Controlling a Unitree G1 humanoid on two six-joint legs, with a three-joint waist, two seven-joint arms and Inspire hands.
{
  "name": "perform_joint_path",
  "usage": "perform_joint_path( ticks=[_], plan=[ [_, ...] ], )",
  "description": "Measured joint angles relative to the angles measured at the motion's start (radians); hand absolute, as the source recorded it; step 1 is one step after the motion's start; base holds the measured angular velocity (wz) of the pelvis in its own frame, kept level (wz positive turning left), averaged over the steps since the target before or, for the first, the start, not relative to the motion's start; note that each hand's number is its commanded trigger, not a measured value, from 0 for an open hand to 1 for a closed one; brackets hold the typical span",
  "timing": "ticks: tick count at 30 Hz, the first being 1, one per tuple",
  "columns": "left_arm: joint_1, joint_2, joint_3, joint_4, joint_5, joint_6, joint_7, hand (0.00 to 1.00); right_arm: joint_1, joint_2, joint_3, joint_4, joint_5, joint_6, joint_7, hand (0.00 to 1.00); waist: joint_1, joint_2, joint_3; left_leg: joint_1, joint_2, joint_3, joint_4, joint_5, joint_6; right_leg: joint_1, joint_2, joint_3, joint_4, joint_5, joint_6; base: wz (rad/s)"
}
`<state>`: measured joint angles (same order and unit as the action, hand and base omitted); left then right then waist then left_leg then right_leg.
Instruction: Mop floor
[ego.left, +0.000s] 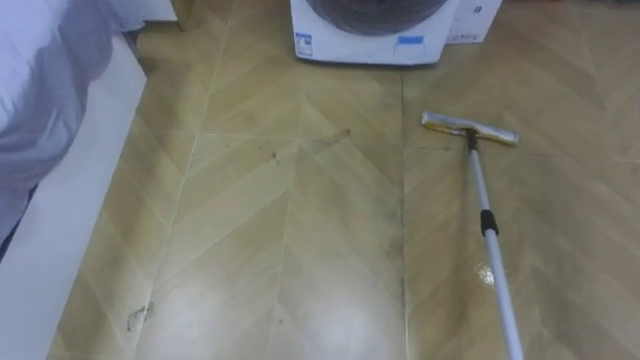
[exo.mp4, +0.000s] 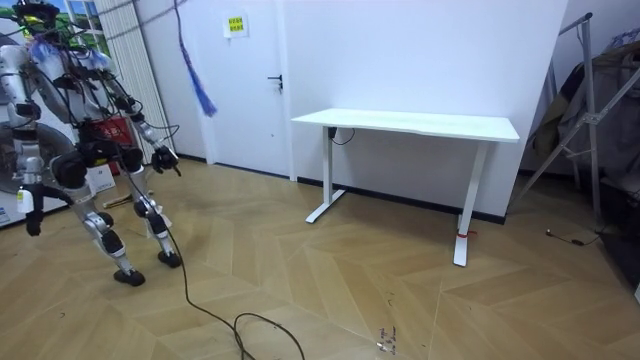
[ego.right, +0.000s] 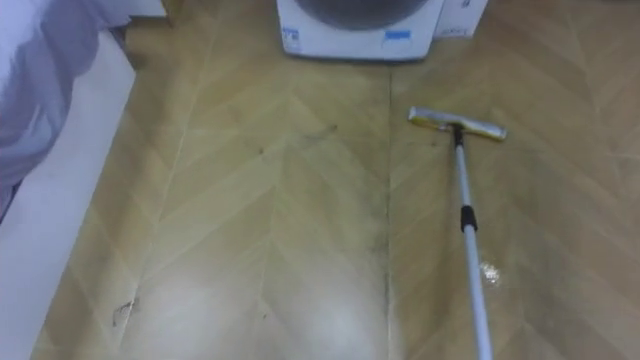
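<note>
Ahead, flat-headed mop on glossy herringbone floor.

Soft, even indoor light with faint shadows.
A pale sheen lies on the floor at 6 o'clock in the eye views, and a small wet glint at 4 o'clock.

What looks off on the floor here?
Dark scuff marks streak the floor in front of the washing machine, left of the mop head. A small shiny spot, wet patch or scrap, lies beside the mop pole. A dark fleck sits lower left.
</note>
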<state>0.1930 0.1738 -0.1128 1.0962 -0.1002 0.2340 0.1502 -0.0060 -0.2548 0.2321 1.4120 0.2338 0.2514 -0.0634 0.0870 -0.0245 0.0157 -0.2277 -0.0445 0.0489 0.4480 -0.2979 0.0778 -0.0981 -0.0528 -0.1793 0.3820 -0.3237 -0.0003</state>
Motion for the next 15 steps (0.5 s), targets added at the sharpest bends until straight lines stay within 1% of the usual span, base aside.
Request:
perform_joint_path(
  ticks=[2, 3, 5, 7, 9, 10, 13, 14, 15],
  plan=[
    [-0.004, -0.002, 0.001, 0.001, 0.047, -0.001, 0.0, 0.0, 0.013, 0.001, 0.002, -0.007, -0.008, 0.002, 0.008, 1.0, -0.003, -0.005, -0.0016, 0.032, 0.0, -0.001, -0.008, 0.002, -0.004, 0.046, 0.005, -0.016, -0.037, 0.005, -0.004, 0.1],
    [-0.003, -0.005, 0.002, 0.001, 0.091, -0.002, 0.0, 0.0, 0.022, 0.004, 0.0, -0.016, -0.021, 0.001, 0.011, 1.0, -0.006, -0.012, 0.0001, 0.06, -0.001, -0.001, -0.024, 0.005, -0.009, 0.072, 0.007, -0.017, -0.053, 0.009, -0.007, 0.05],
    [-0.003, -0.008, 0.002, 0.002, 0.148, -0.001, -0.002, 0.0, 0.03, 0.018, -0.016, -0.017, -0.055, 0.002, 0.011, 1.0, -0.01, -0.017, -0.0004, 0.096, -0.002, -0.009, -0.038, 0.006, -0.012, 0.114, 0.011, -0.018, -0.08, 0.012, -0.011, 0.0],
    [-0.002, -0.01, 0.005, 0.001, 0.186, 0.0, -0.006, 0.0, 0.043, 0.027, -0.037, -0.03, -0.087, 0.002, 0.013, 1.0, -0.018, -0.022, -0.0033, 0.117, -0.001, -0.008, -0.042, 0.006, -0.012, 0.138, 0.012, -0.018, -0.093, 0.013, -0.012, 0.0],
    [-0.002, -0.018, 0.011, 0.0, 0.227, 0.0, -0.014, 0.0, 0.057, 0.028, -0.047, -0.059, -0.099, 0.0, 0.013, 1.0, -0.033, -0.017, -0.0038, 0.132, 0.001, -0.006, -0.047, 0.006, -0.012, 0.153, 0.013, -0.016, -0.097, 0.013, -0.012, 0.0],
    [-0.002, -0.02, 0.011, 0.0, 0.232, 0.0, -0.015, 0.0, 0.062, 0.028, -0.05, -0.065, -0.101, 0.0, 0.013, 1.0, -0.034, -0.015, -0.0049, 0.136, 0.001, -0.006, -0.052, 0.007, -0.012, 0.156, 0.013, -0.015, -0.099, 0.014, -0.011, 0.0],
    [0.001, -0.028, 0.014, -0.001, 0.253, 0.006, -0.031, 0.0, 0.075, 0.037, -0.062, -0.077, -0.107, -0.001, 0.011, 1.0, -0.045, -0.003, -0.0006, 0.167, 0.002, -0.005, -0.075, 0.008, -0.014, 0.189, 0.015, -0.014, -0.124, 0.026, -0.006, -0.03],
    [0.004, -0.028, 0.015, -0.001, 0.261, 0.009, -0.036, 0.0, 0.077, 0.044, -0.069, -0.078, -0.108, -0.001, 0.011, 1.0, -0.052, -0.005, -0.0002, 0.184, 0.002, -0.007, -0.086, 0.008, -0.014, 0.205, 0.016, -0.013, -0.131, 0.03, -0.006, 0.0],
    [0.013, -0.029, 0.019, -0.001, 0.264, 0.011, -0.039, 0.0, 0.076, 0.05, -0.07, -0.081, -0.107, -0.001, 0.013, 1.0, -0.054, -0.003, -0.0011, 0.195, 0.001, -0.006, -0.089, 0.008, -0.014, 0.214, 0.015, -0.013, -0.133, 0.03, -0.005, 0.0]
  ],
)
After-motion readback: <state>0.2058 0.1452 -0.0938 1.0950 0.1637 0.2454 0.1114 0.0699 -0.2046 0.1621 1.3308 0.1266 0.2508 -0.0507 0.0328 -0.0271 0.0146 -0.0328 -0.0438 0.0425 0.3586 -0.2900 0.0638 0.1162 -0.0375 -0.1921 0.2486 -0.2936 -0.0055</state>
